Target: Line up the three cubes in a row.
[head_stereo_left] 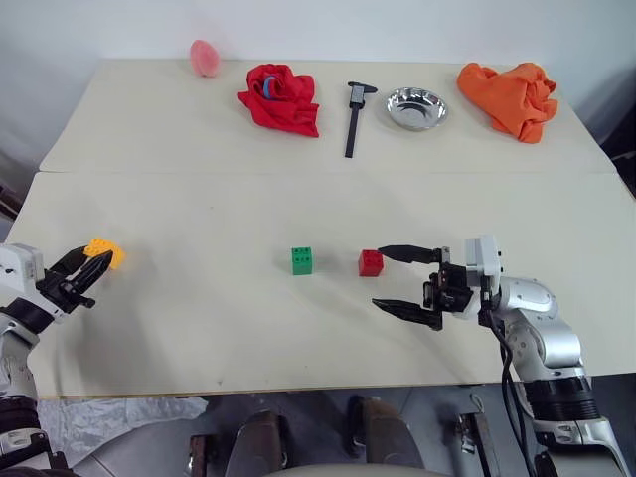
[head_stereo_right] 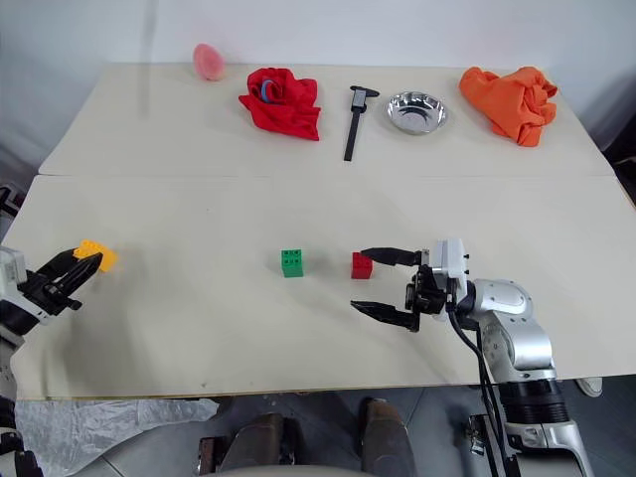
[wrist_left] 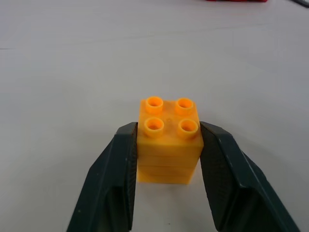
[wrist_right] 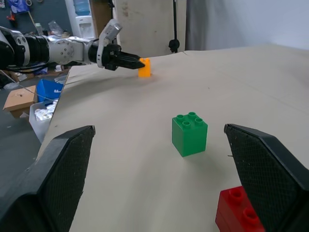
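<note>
Orange-yellow cube: studs up, far left of the surface, clamped between the two black fingers of the left end effector.

Green cube: near the middle of the surface, free-standing, well apart from the orange-yellow one.

Red cube: just right of the green cube with a small gap (roughly in line with it), close to the upper fingertip of the right end effector.

Right end effector: fingers spread wide, pointing left, holding nothing.

Back of the surface, left to right: pink egg-shaped item, red cloth, black caliper, steel bowl, orange cloth.
</note>
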Action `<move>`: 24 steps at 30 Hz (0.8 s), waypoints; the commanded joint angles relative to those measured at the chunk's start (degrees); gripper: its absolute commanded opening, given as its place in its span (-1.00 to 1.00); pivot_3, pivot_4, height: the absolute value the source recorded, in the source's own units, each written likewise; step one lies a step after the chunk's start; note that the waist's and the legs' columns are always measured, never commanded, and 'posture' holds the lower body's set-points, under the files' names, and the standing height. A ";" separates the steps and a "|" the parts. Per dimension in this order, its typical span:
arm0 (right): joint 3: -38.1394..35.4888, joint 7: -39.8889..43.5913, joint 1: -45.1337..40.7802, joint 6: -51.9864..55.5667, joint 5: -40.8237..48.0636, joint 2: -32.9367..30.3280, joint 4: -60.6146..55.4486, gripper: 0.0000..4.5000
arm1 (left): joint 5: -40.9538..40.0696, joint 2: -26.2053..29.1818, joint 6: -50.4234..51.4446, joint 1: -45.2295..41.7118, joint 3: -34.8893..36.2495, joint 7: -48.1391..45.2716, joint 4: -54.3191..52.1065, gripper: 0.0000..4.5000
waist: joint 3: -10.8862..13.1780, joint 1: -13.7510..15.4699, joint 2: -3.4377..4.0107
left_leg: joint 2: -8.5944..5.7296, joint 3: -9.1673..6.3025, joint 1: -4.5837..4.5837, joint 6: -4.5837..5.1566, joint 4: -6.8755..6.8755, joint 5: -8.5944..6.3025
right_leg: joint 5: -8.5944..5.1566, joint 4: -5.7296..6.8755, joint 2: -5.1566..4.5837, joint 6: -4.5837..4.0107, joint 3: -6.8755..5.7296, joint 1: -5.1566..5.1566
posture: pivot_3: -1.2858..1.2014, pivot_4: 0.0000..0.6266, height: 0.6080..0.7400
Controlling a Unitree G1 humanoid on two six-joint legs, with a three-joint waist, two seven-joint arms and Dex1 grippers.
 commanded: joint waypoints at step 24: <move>-9.25 -5.69 7.84 4.41 6.20 -4.45 -12.39 1.00 | 16.78 -11.06 -24.74 -40.01 -30.06 -33.08 29.62 -0.34 | 0.00 2.23 0.03 | -0.07 0.03 -0.05 0.02 0.21 0.04 | 0.06 0.00 0.06 0.14 0.01 0.04 | 0.03 -0.52 1.00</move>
